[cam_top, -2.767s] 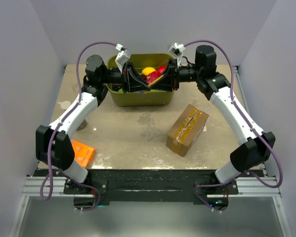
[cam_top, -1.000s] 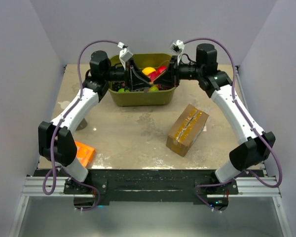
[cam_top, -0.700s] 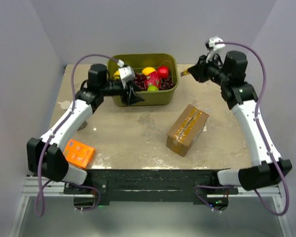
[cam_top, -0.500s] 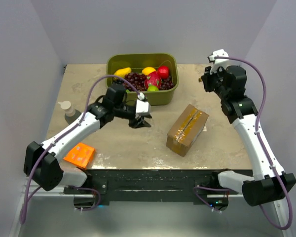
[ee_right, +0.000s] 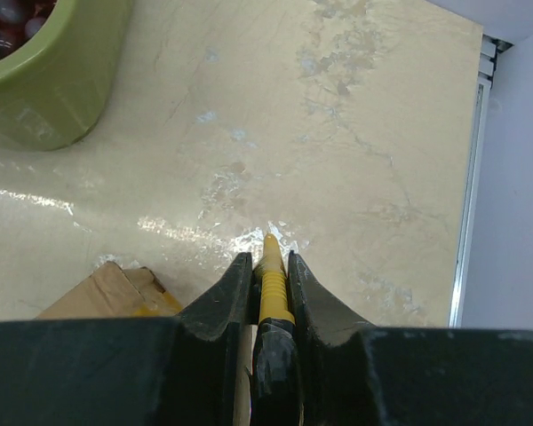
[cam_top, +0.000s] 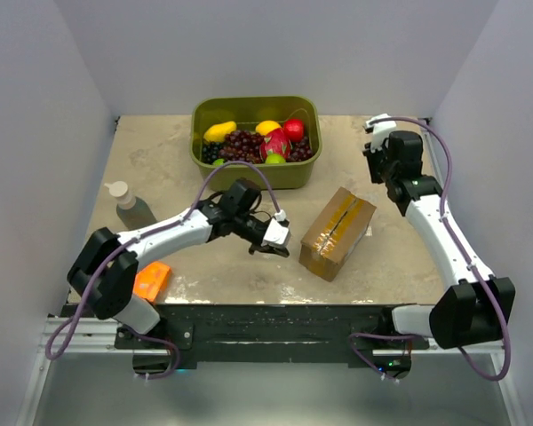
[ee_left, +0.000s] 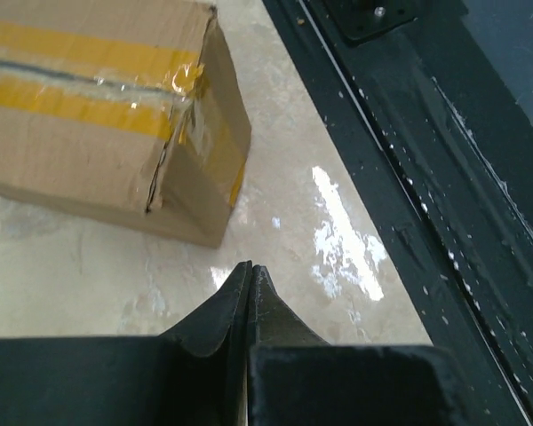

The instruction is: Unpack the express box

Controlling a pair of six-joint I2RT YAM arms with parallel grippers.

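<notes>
Bright, even light is being cast from above, and only soft shadows are being thrown. Glare is being reflected off the bench [ee_left: 338, 240] in both wrist views, where the left end effector [ee_left: 250, 268] and right end effector [ee_right: 268, 259] are being rendered dark.

L arm: off the green bin [cam_top: 249, 176], now stretched low across table centre, left gripper [cam_top: 275, 238] w/ fingers pressed together just left of express box [cam_top: 338, 232]. R arm: pulled back from bin to rear-right, right gripper [ee_right: 268, 264] above table near box's far end, clamped on yellow tool [ee_right: 272, 288]. Fruit [cam_top: 265, 140] and bottle [cam_top: 129, 206], prev. hidden by arms, now uncovered.
</notes>
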